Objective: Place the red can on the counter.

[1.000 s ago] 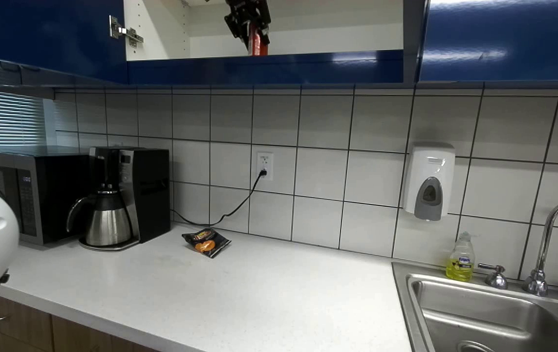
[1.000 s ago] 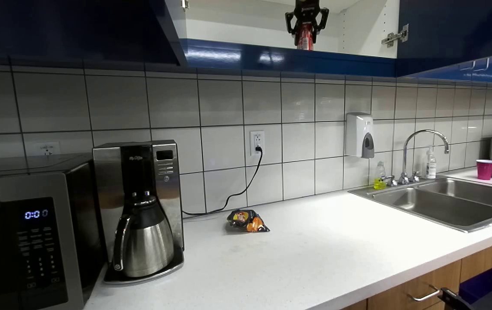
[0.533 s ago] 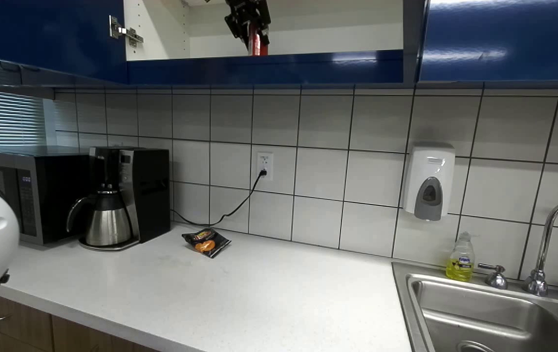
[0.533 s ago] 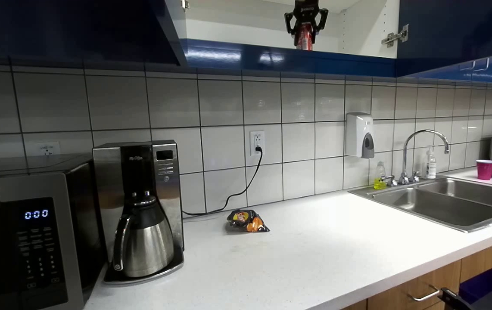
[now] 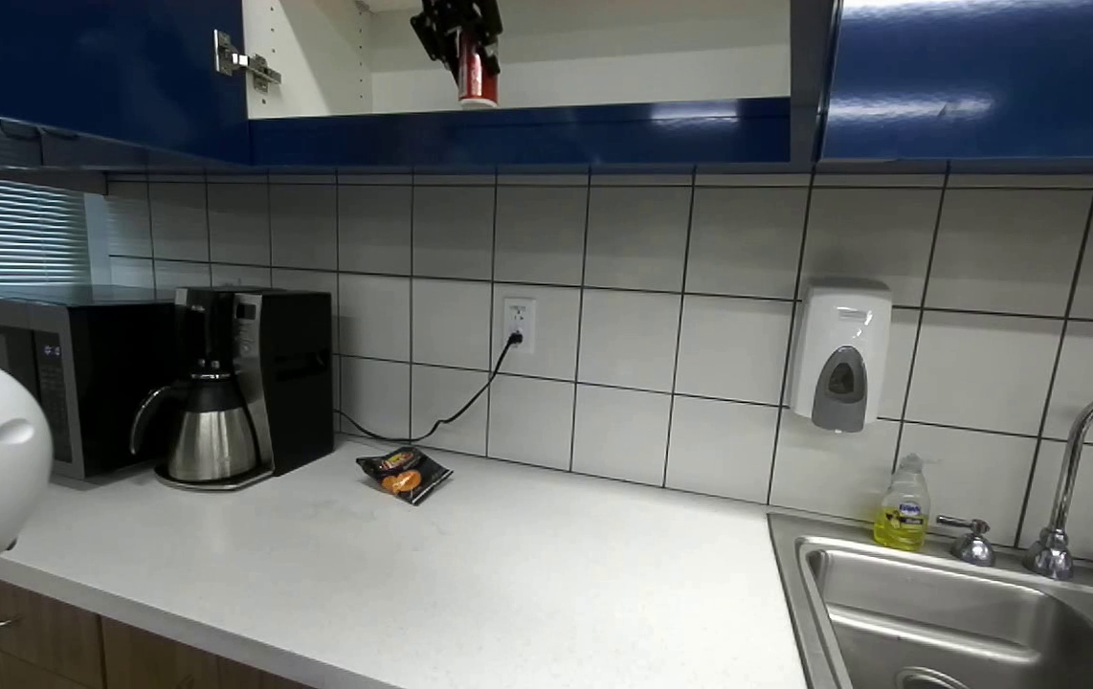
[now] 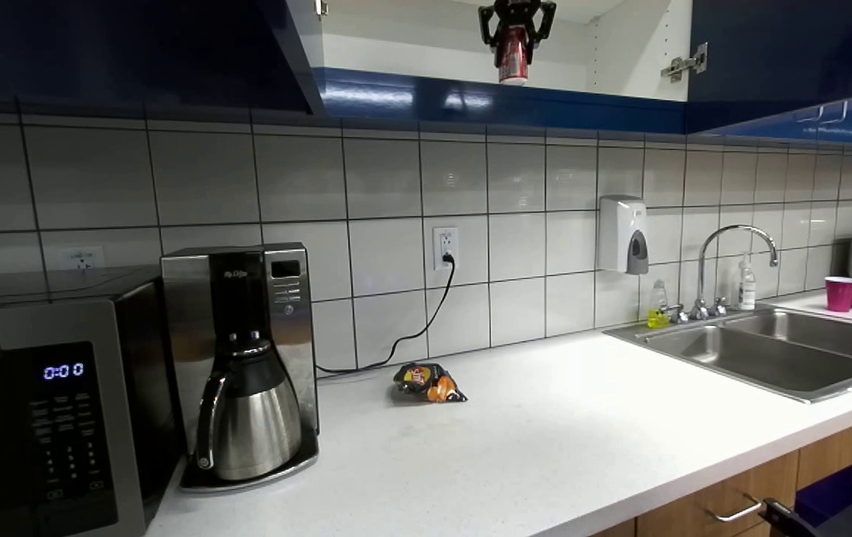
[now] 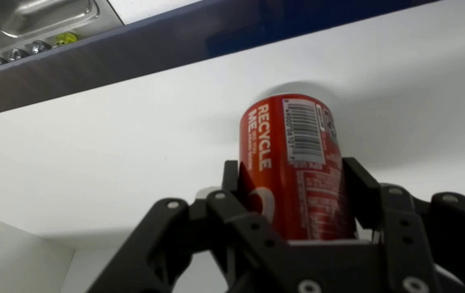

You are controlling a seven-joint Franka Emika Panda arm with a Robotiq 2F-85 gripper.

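Note:
The red can (image 5: 478, 84) is in the open upper cabinet, held upright or nearly so; it also shows in an exterior view (image 6: 513, 67). In the wrist view the can (image 7: 293, 134) shows its barcode and pale lettering, with the white shelf and a shadow beyond its far end. My gripper (image 7: 291, 176) is shut on the can, with one finger on each side. The gripper shows from above the can in both exterior views (image 5: 478, 69) (image 6: 514, 57). The can's lower rim shows just above the cabinet's front edge. The white counter (image 5: 556, 574) lies well below, also in an exterior view (image 6: 530, 455).
The blue cabinet edge (image 5: 527, 137) runs below the can, with an open door (image 5: 87, 67) beside it. On the counter stand a coffee maker (image 6: 292, 313), a microwave (image 6: 124, 373) and a dark-and-orange packet (image 6: 430, 382). The steel sink (image 6: 762, 391) and soap dispenser (image 5: 843, 354) are farther along.
The gripper and the can have risen a little and shifted left in both exterior views. The can's lower rim now shows above the cabinet edge. The white arm part has shifted slightly right.

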